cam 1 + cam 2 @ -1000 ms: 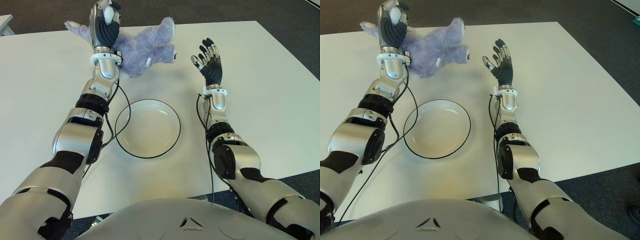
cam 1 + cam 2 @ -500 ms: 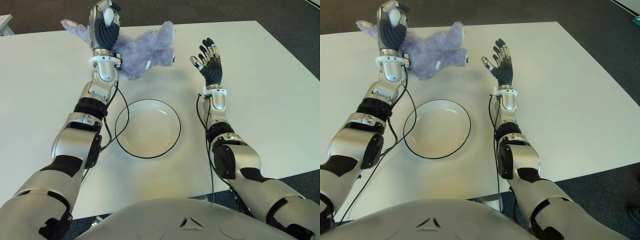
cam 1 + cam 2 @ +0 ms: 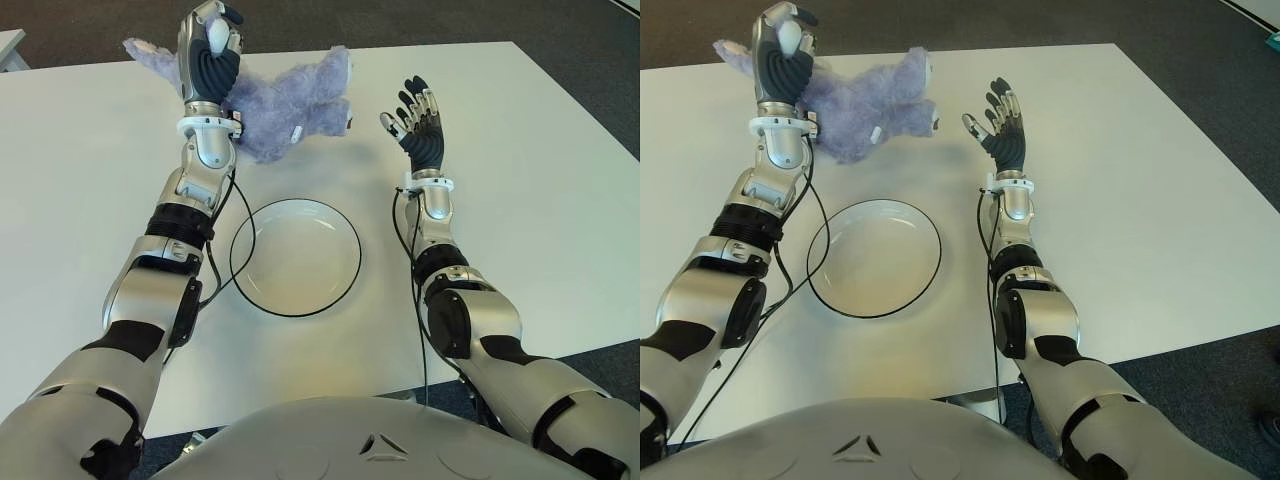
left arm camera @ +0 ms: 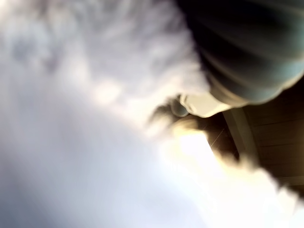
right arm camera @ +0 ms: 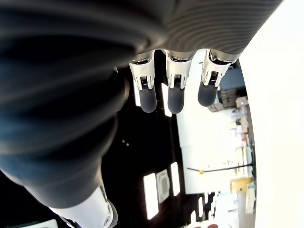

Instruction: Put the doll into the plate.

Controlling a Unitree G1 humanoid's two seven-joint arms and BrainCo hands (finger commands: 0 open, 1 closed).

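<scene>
The doll (image 3: 285, 100) is a fluffy lilac plush at the far side of the white table (image 3: 520, 180). My left hand (image 3: 208, 50) is raised over the doll's left part, fingers curled into its fur. Pale fur (image 4: 71, 142) fills most of the left wrist view. The white plate (image 3: 295, 256) with a dark rim lies nearer me, below the doll, with nothing in it. My right hand (image 3: 415, 122) stands upright to the right of the doll, fingers (image 5: 173, 90) spread and holding nothing.
Dark carpet floor runs beyond the table's far edge and right edge. A black cable hangs along my left forearm, next to the plate's left rim (image 3: 232, 262).
My left hand has shifted slightly, and the doll has moved a little with it. The right hand and the plate have stayed put.
</scene>
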